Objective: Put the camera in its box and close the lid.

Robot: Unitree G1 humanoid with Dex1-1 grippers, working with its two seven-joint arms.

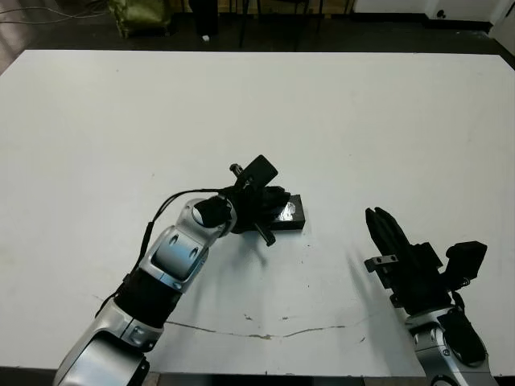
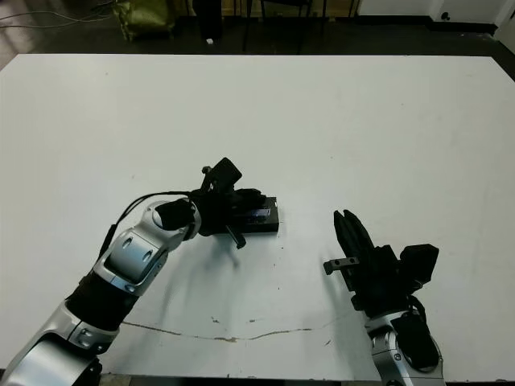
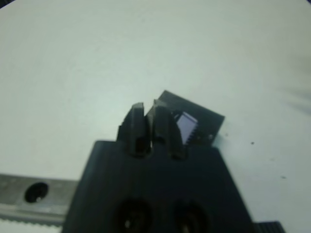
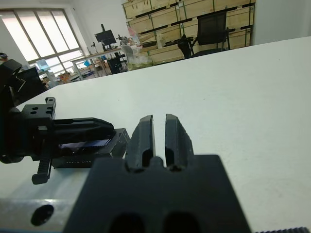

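Note:
The lid [image 1: 293,213], a flat black slab with a silvery stripe, lies flat near the table's middle; it also shows as lid [image 3: 198,122] and lid [image 4: 81,144]. My left gripper [image 1: 278,195] rests on top of it, fingers [image 3: 163,124] shut side by side with nothing between them. The box does not show apart from the lid. The camera is hidden. My right gripper [image 1: 375,217] hovers to the right of the lid, well apart from it and shut on nothing, as the right gripper [image 4: 159,119] shows in its wrist view.
The white table [image 1: 362,121] stretches wide behind and to both sides. A thin dark crack line [image 1: 265,334] runs along its front part. Beyond the far edge are dark floor, chair legs and a green bag [image 1: 141,16].

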